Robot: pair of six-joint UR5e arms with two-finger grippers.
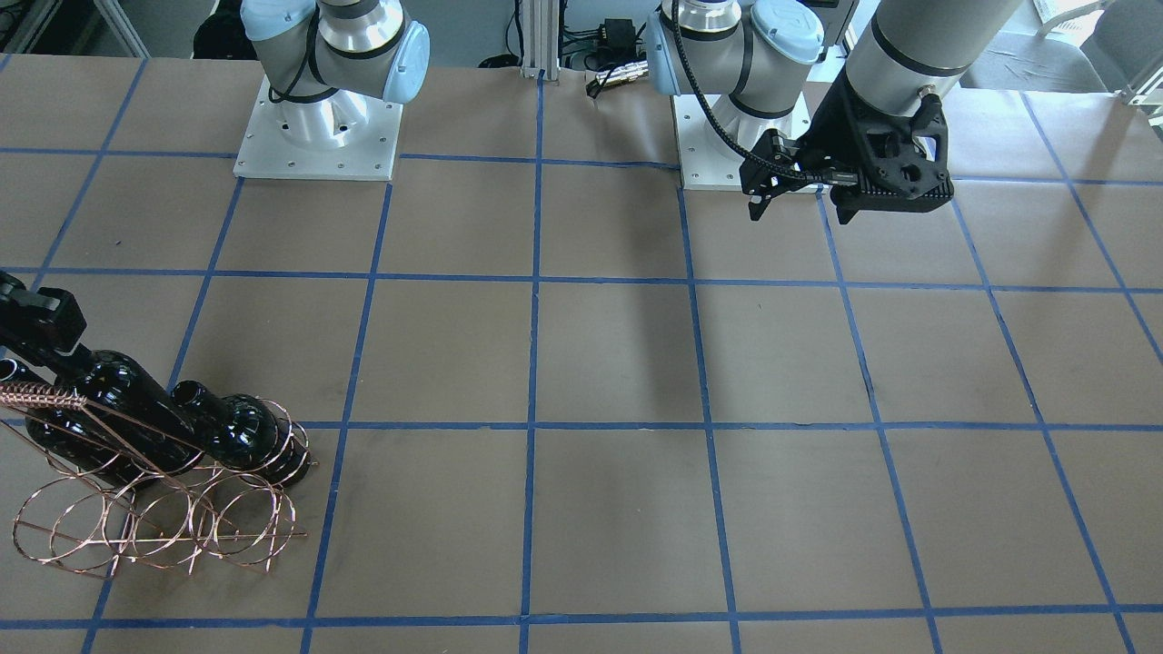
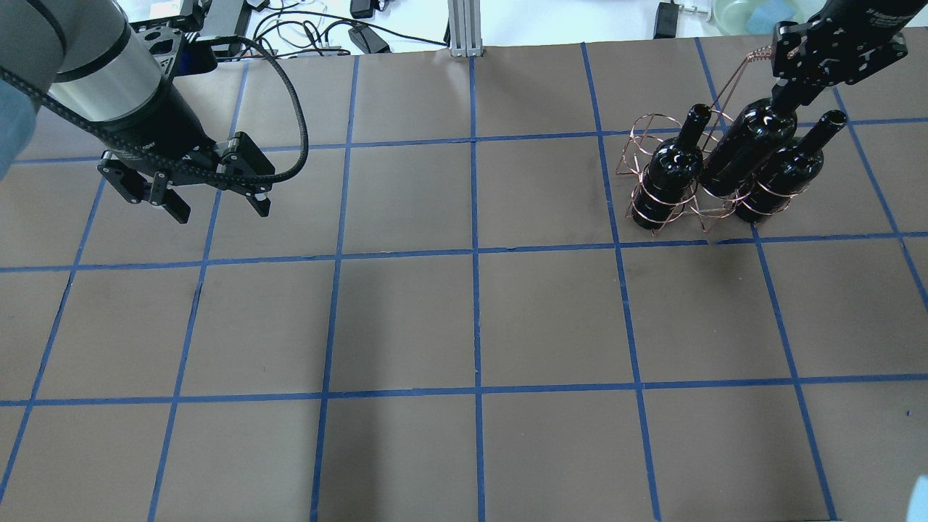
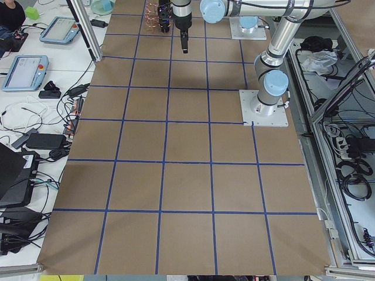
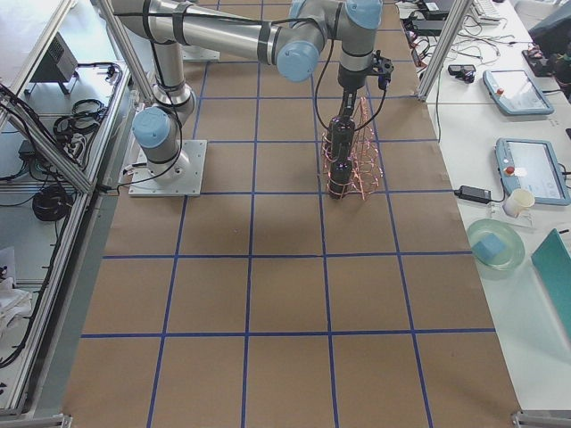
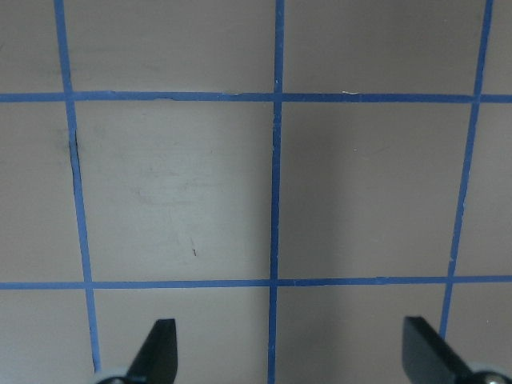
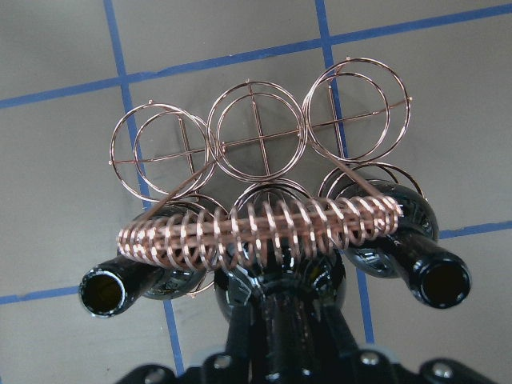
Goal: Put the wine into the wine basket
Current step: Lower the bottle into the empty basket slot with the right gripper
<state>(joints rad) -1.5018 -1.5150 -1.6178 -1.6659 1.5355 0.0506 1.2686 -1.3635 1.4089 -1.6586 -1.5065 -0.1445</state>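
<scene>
The copper wire wine basket (image 2: 656,210) stands on the right side of the table; it also shows in the front view (image 1: 164,527) and the right wrist view (image 6: 256,136). Three near-black wine bottles lie tilted in its loops, necks up: left (image 2: 670,170), middle (image 2: 747,148), right (image 2: 786,170). My right gripper (image 2: 786,93) is shut on the middle bottle's neck (image 6: 280,312), just below the twisted handle (image 6: 256,232). My left gripper (image 2: 217,209) is open and empty above the table's left side, fingertips (image 5: 156,352) wide apart.
The brown paper tabletop carries a grid of blue tape (image 2: 475,250). The basket's upper row of loops (image 6: 356,112) holds no bottle. Both arm bases (image 1: 318,136) stand at the robot's edge. Cables and a post (image 2: 464,29) lie beyond the far edge.
</scene>
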